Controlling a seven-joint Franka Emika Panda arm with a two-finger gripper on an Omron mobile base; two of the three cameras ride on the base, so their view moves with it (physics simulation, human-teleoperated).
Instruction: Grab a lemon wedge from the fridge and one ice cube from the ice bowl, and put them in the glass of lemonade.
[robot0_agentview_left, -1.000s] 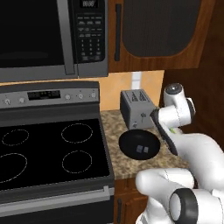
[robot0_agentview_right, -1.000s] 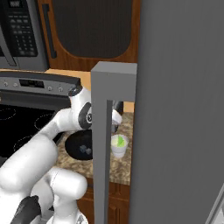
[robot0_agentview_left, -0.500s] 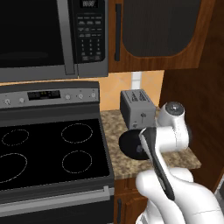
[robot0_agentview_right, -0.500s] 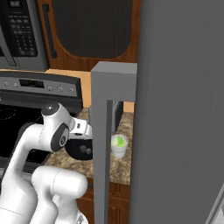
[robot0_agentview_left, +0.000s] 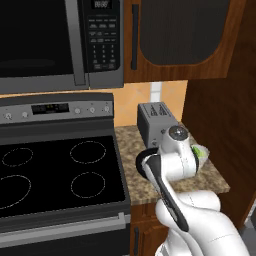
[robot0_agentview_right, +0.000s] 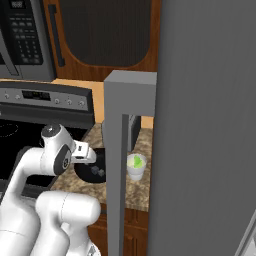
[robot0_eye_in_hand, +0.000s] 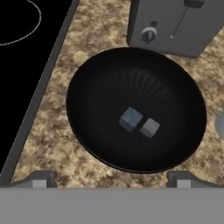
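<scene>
The ice bowl (robot0_eye_in_hand: 135, 109), shallow, round and black, sits on a speckled brown granite counter (robot0_eye_in_hand: 52, 144) at the middle of the view. Two small grey ice cubes lie side by side at its bottom, with a small gap between them: the darker, bluish cube (robot0_eye_in_hand: 131, 119) toward 9 o'clock and the paler cube (robot0_eye_in_hand: 150, 127) toward 3 o'clock of the pair. A silver toaster (robot0_eye_in_hand: 175, 24) with a round knob stands at 1 o'clock, just beside the bowl's rim. A black glass cooktop (robot0_eye_in_hand: 26, 52) with a white burner ring fills the 10 o'clock corner. The gripper (robot0_eye_in_hand: 111, 179) hangs wide apart at 6 o'clock, one fingertip (robot0_eye_in_hand: 39, 180) at each side below the bowl.
</scene>
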